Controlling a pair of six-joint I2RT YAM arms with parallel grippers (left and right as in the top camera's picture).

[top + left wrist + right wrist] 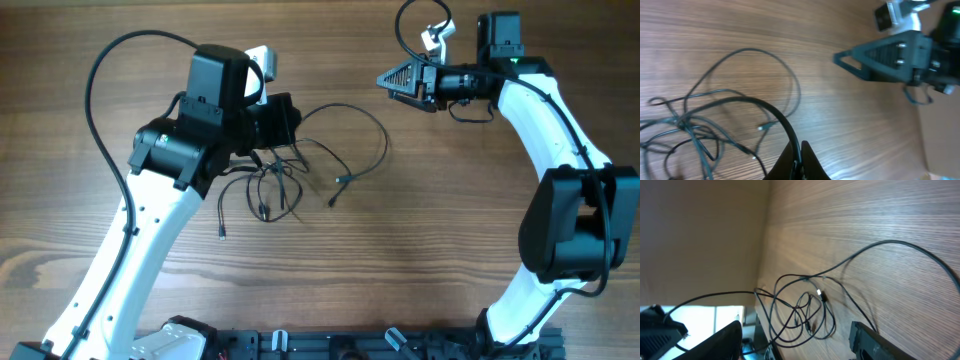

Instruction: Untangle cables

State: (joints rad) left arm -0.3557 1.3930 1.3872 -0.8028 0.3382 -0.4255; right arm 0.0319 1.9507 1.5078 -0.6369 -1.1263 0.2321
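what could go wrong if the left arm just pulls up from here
1. The left gripper is shut on one cable that runs into the knot; pulling may cinch it tighter.
2. The right gripper is open and away from the knot, so nothing pins it and everything may drag along.

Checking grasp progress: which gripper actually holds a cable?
The left gripper: its fingers are pinched shut on a black cable. The right gripper is open and holds nothing.
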